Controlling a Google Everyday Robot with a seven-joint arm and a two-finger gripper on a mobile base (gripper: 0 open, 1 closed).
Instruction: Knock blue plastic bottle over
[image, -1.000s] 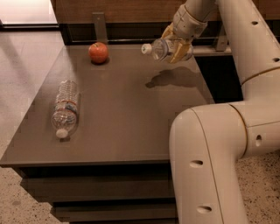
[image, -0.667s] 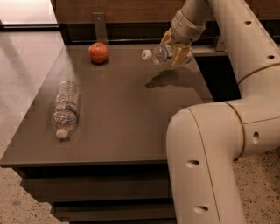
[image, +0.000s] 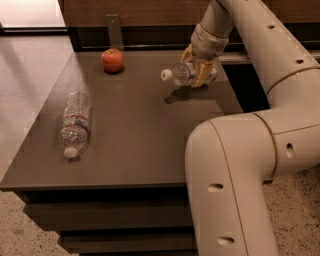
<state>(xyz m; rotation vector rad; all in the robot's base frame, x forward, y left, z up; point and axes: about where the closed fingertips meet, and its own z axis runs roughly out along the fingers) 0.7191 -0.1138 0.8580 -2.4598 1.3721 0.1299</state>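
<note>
The blue plastic bottle (image: 184, 74) is clear with a white cap that points left. It lies almost level, a little above the dark table (image: 135, 140) at its far right, and its shadow falls on the table just below. My gripper (image: 200, 73) reaches down from the arm at the top right. Its yellow fingers (image: 204, 75) are closed around the bottle's body. The fingers hide part of the bottle's middle.
A ribbed clear bottle (image: 75, 122) with a thin red-and-white band lies on its side near the table's left edge. A red apple (image: 112, 60) sits at the far left. The robot's large white arm (image: 235, 175) covers the front right. A dark wall panel runs behind the table.
The gripper and the bottle it holds have come down towards the table top and stayed almost level. The ribbed bottle and the apple have not moved.
</note>
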